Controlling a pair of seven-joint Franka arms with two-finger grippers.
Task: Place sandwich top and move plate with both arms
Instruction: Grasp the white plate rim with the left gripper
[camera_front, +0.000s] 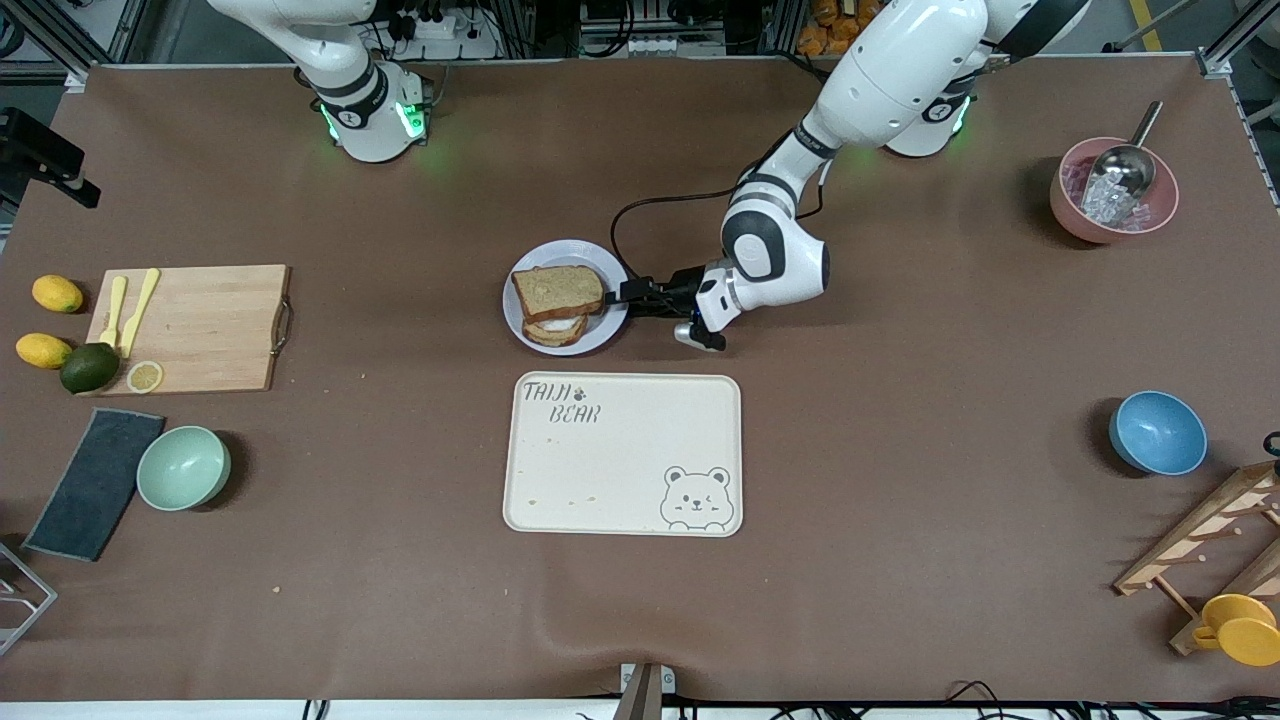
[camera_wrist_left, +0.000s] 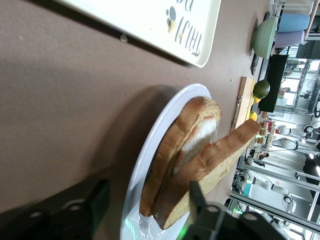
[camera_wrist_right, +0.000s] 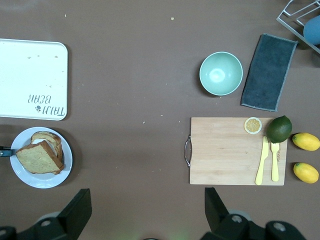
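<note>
Bread first: sandwich top (camera_front: 558, 291) lying on the plate (camera_front: 600, 335), resting on a lower slice with fried egg (camera_front: 555, 330) and shifted off it, so that a strip of egg white and crust peeks out at the side nearer the front camera. Brown wholemeal, darker crust, squarish, bare on its upper face. Plate small, round, pale, raised at the rim, standing near the middle of the tabletop and just farther from the front camera than the cream tray (camera_front: 620, 460) with the bear drawing.

From the front, only a flat stack. From the left wrist, the layers edge-on: top slice (camera_wrist_left: 210, 170) tilted up and propped on the egg, with the plate's rim (camera_wrist_left: 150, 150) curving beneath. Also clear there and not from the front: left tool (camera_wrist_left: 145, 195) released, fingers (camera_wrist_left: 197, 192) spread to either side of the plate's rim and the sandwich's edge, one close against the top slice's crust, the other apart from the rim. Seen from the front, left tool (camera_front: 625, 293) low at the plate's edge toward the left arm's end of the tabletop.

Right tool (camera_wrist_right: 147, 215) missing from the front view, visible only from its own wrist: fingers wide apart, nothing between them, high over the tabletop between plate and cutting board (camera_wrist_right: 225, 150). Waiting. Below it a mint bowl (camera_wrist_right: 221, 73).
</note>
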